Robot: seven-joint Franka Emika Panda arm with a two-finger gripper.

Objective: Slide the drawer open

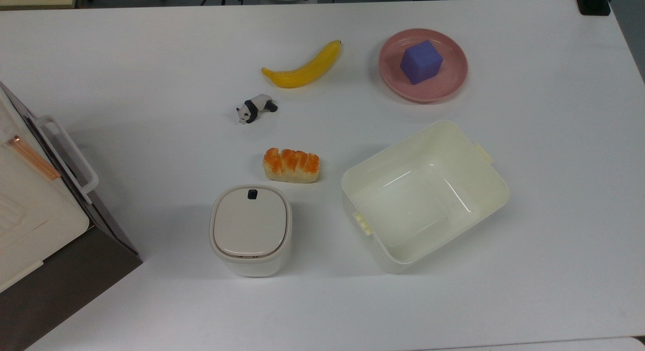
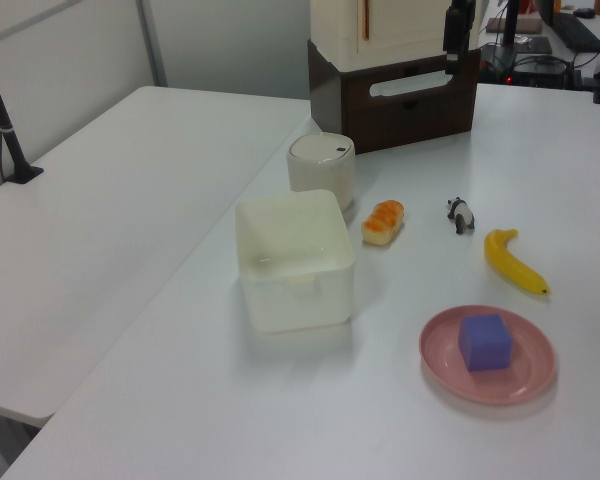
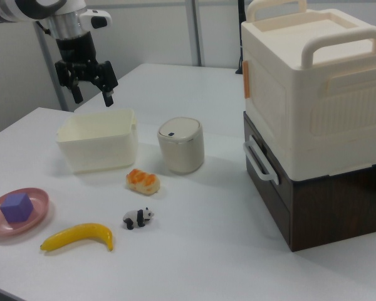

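The top view's left edge is cutting off the drawer (image 1: 75,270) and the cream crate (image 1: 30,210) sitting on it. The right view's top edge is cropping the robot arm (image 3: 44,9).

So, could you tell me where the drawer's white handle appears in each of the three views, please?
Top view: the handle is at the far left, against the dark drawer.
Left view: top centre, on the drawer front.
Right view: right of centre.
Shared landmark: the white lidded bin nearby.
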